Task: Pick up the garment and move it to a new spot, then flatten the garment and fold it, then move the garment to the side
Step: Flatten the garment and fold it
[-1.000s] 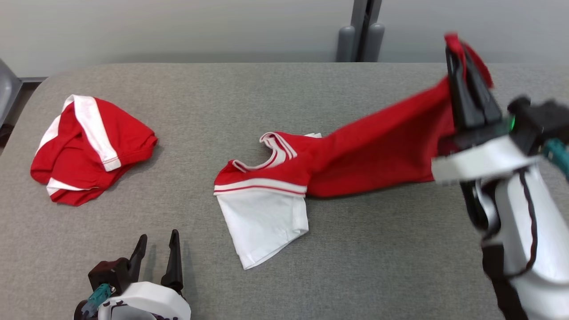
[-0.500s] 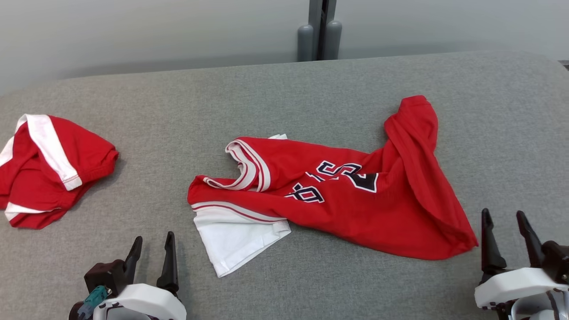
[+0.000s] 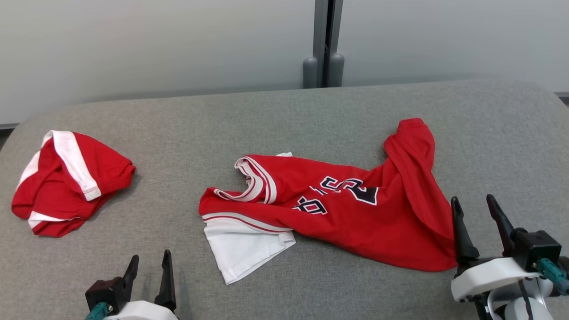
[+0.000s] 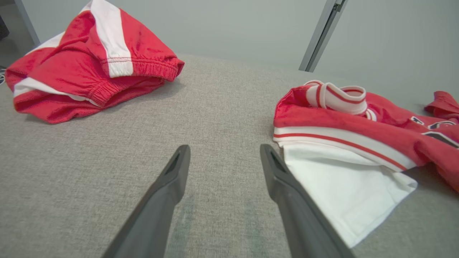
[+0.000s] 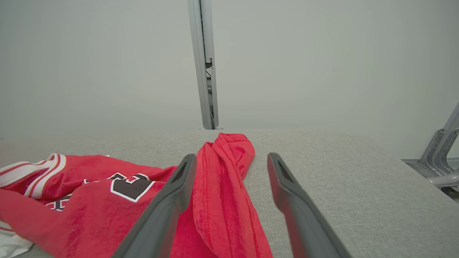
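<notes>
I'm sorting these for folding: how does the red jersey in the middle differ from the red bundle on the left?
The jersey lies stretched out long; the bundle is bunched into a compact heap. The jersey carries dark, white-edged lettering and a striped neckline; the bundle has broad white bands. Both are red and white and rest on the grey table.

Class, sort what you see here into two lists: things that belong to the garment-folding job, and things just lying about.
Job: red jersey, crumpled mid-table; left tool and right tool, both open; padded table.
Lying about: red-and-white shorts, bunched at the table's left; grey post behind.
</notes>
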{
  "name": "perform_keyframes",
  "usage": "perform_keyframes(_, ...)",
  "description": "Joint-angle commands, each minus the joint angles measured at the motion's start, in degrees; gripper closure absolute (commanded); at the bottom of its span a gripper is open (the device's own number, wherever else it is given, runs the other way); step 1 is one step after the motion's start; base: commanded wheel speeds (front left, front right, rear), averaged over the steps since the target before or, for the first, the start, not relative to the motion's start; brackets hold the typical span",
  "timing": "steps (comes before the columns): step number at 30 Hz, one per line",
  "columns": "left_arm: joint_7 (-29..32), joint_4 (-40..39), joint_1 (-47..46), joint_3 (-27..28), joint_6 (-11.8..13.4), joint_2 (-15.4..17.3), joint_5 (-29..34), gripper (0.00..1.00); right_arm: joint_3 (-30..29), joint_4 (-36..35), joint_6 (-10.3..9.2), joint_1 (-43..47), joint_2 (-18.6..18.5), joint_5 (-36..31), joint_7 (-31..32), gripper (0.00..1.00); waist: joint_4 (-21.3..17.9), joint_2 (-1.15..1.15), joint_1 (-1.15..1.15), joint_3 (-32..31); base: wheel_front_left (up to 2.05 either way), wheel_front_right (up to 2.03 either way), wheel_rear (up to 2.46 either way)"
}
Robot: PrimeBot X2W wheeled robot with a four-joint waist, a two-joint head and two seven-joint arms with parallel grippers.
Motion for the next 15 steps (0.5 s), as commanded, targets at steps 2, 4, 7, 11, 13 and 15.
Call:
perform_keyframes(2,-0.01,-0.04,1.20,-0.36,0.00,0.24,0.57,0.00,0.21,0.61,-0.02,1.23,-0.37,-0.15,0.00,0.00,1.05,0.00,0.00,-1.78,0.00,0.00,0.00)
perform_keyframes(4,-0.01,-0.19,2.08,-0.55,-0.03,0.25,0.64,0.00,0.21,1.13,-0.02,2.27,-0.37,-0.23,0.00,0.00,1.26,0.00,0.00,-2.66,0.00,0.00,0.00)
perform_keyframes(7,-0.01,-1.00,3.42,-0.62,0.01,0.25,0.97,0.00,0.50,1.80,-0.02,3.31,-0.38,0.34,0.00,0.00,1.22,0.00,0.00,-3.32,0.00,0.00,0.00)
perform_keyframes(11,-0.01,-1.96,4.98,-0.83,0.19,0.24,0.92,0.00,1.23,2.55,-0.02,4.95,-0.37,0.71,0.00,0.00,0.95,0.00,0.00,-3.94,0.00,0.00,0.00)
perform_keyframes(13,-0.01,-2.72,5.56,-1.05,0.14,0.26,1.06,0.00,1.42,2.61,-0.02,5.34,-0.37,0.90,0.00,0.00,0.81,0.00,0.00,-4.10,0.00,0.00,0.00)
perform_keyframes(15,-0.01,-2.90,5.88,-1.40,0.21,0.24,0.85,0.00,1.53,2.65,-0.02,5.55,-0.37,0.96,0.00,0.00,0.74,0.00,0.00,-4.14,0.00,0.00,0.00)
